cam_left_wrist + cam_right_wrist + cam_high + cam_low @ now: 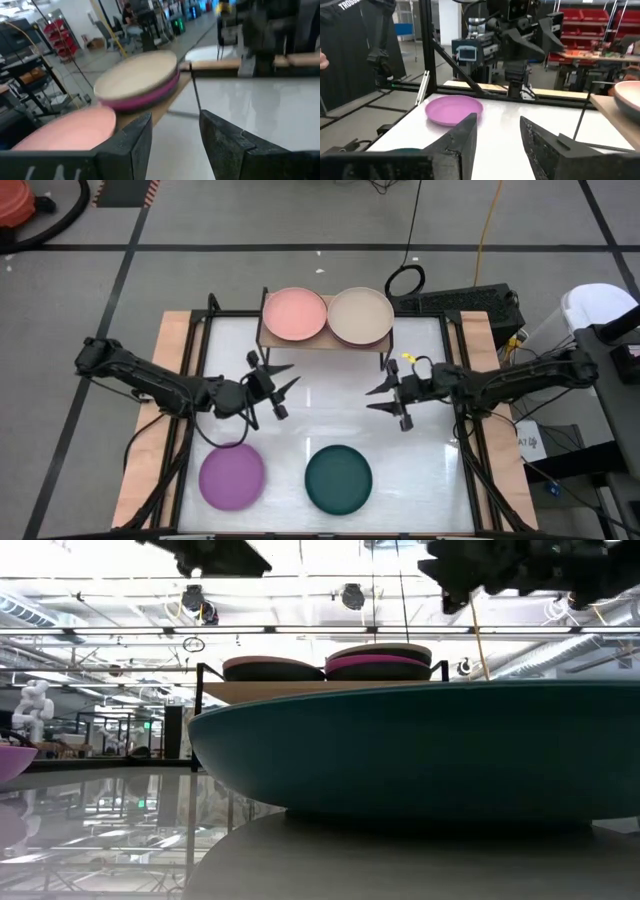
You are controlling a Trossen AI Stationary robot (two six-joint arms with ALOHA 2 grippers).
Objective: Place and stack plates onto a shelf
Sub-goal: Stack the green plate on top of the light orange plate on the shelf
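Note:
The shelf [325,340] stands at the table's far edge on thin black legs. It carries two stacks: a salmon pink plate [294,314] tops the left one, a beige plate [360,315] over a magenta one [150,97] tops the right. A purple plate [232,476] and a dark teal-green plate [338,478] lie flat on the table near its near edge. My left gripper [281,379] hovers open left of centre, my right gripper [380,397] open right of centre; both hold nothing.
Black frame posts [213,308] and rails run along the table's left and right sides. A wooden border [170,340] flanks the white surface. Bare white table [330,400] lies between the two grippers and in front of the shelf.

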